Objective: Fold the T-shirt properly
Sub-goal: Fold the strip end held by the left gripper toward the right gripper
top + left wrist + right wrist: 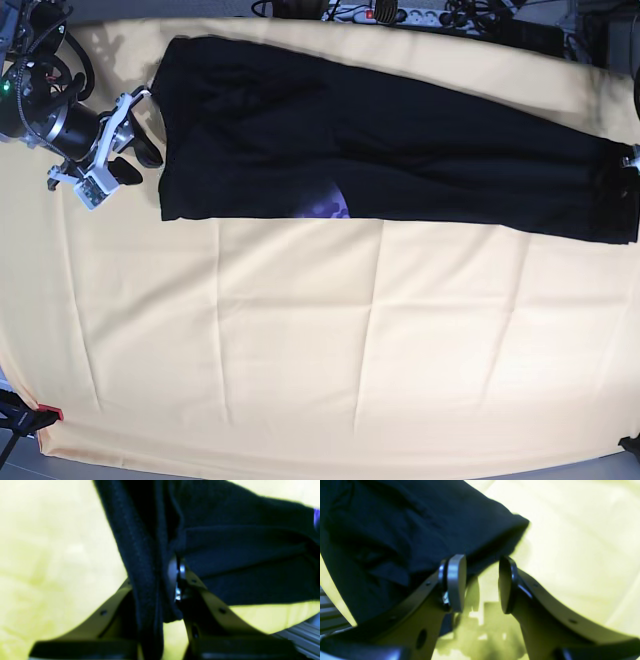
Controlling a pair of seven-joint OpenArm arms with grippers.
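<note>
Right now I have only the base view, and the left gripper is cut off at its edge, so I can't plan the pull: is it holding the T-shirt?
Observer: Yes, the left gripper is shut on a bunched fold of the T-shirt.
Operator: And the right one?
Observer: The right gripper is open, with nothing between its pads.
Operator: Touching cloth?
Observer: The shirt's edge lies just past its fingertips; contact is unclear.

A cream-yellow table cloth (300, 340) fills most of the base view, creased in faint fold lines. Along the top edge lies a white power strip (400, 14) among dark cables (470, 14). At the lower left corner sits a small red clamp (48, 412).
</note>
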